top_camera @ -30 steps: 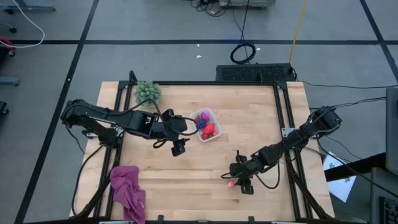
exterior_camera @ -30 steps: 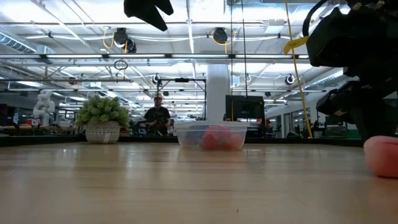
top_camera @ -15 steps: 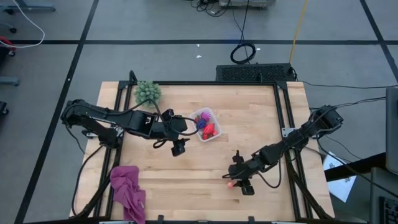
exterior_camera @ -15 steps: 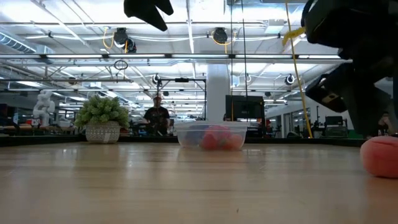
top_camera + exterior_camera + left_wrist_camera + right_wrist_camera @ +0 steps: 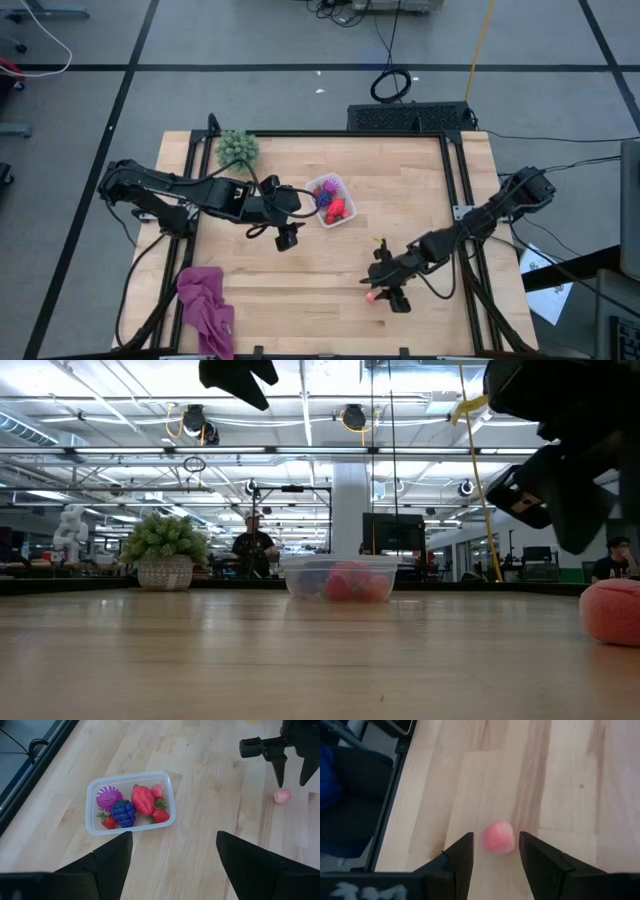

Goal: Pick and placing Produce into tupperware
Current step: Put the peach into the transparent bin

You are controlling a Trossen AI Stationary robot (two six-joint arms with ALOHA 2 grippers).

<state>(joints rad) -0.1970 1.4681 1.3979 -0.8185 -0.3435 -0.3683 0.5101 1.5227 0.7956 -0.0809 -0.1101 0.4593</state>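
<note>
The right pincer (image 5: 492, 852) is hovering, fingers parted, over a pink toy fruit (image 5: 498, 837) lying on the surface (image 5: 400, 190), gripping nothing; the left pincer (image 5: 288, 236) is waiting open beside the tupperware (image 5: 331, 200).

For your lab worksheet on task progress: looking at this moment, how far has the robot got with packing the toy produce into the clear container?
Mostly done: the tupperware already holds several pieces, among them a purple grape bunch and strawberries. In hand: the right gripper, fingers apart, is lined up around the last pink piece lying on the table, not yet gripped. Left: grasp it and carry it to the tupperware. The left gripper waits, open, beside the tupperware.
</note>
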